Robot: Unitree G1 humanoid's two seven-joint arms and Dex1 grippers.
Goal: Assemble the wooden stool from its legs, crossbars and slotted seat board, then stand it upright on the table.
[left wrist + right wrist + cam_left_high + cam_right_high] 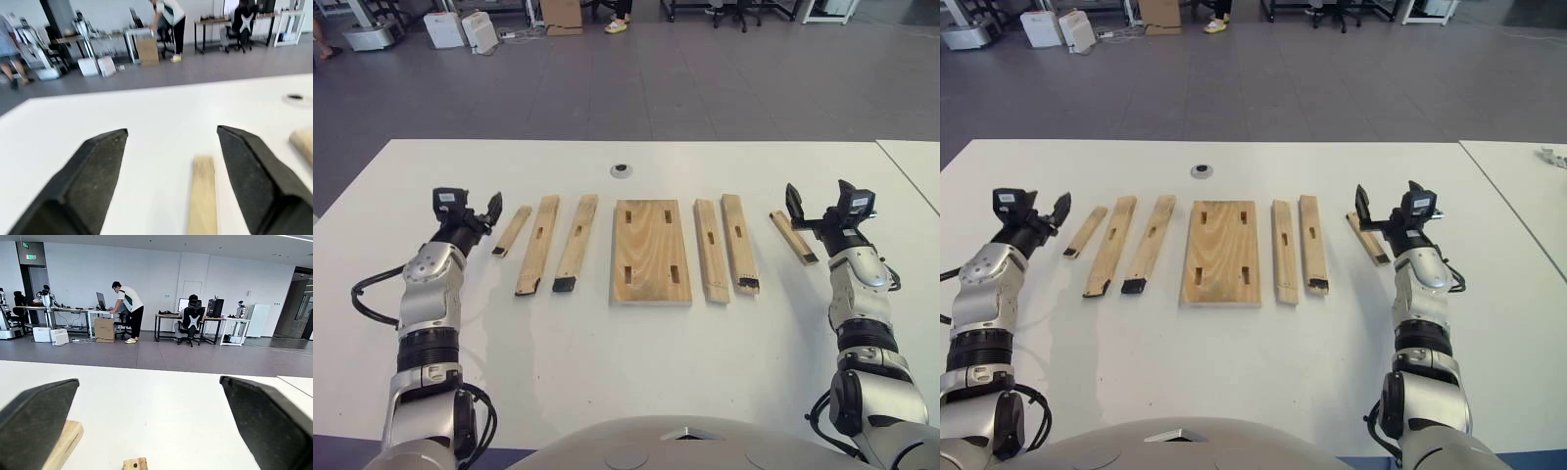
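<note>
Wood, pale and unfinished, made up every part, and all of it lay flat and unassembled on the white table (607, 372). The slotted seat board (651, 252) sat at the centre. At its 9 o'clock lay the inner left leg (578, 241), then the outer left leg (538, 244), then the short left crossbar (512, 231). At its 3 o'clock lay the inner right leg (710, 251), the outer right leg (739, 243) and the short right crossbar (793, 237). None of the pieces touched another. The left gripper (480, 208) hovered with fingers spread at 9 o'clock of the left crossbar, holding nothing. The right gripper (819, 204), spread wider and empty, sat just at 2 o'clock of the right crossbar. These strips looked stiff, light and dry, so they probably would not flex or slip between the pads, though lying flush on the table they offered little for fingers to get under. A pinch across the narrow width near mid-length seemed best, clear of the slots and the dark tips. The board, far wider than the strips, would likely need taking by an edge, perhaps with both grippers.
</note>
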